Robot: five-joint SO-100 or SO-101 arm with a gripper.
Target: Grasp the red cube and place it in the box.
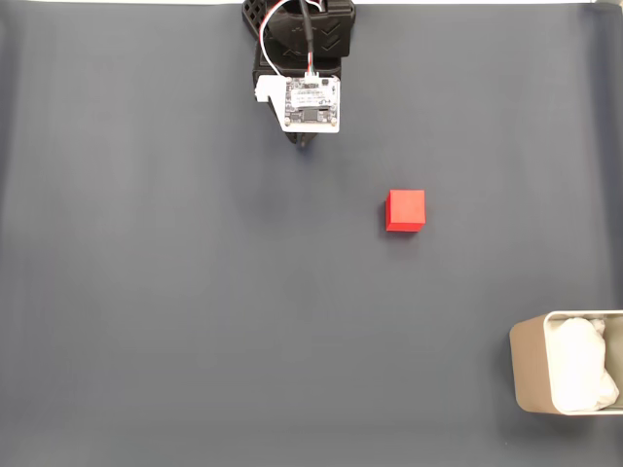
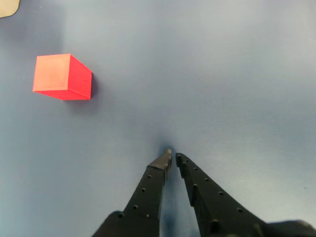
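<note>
While the claw (image 2: pixel 173 157) sits nearly closed and empty, the red cube (image 2: pixel 62 77) lies well apart, upper left.

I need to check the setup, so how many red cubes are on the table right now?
1. The red cube sits alone on the grey mat, right of centre in the fixed view, apart from the gripper and the box. The box's lining could hide something.
</note>
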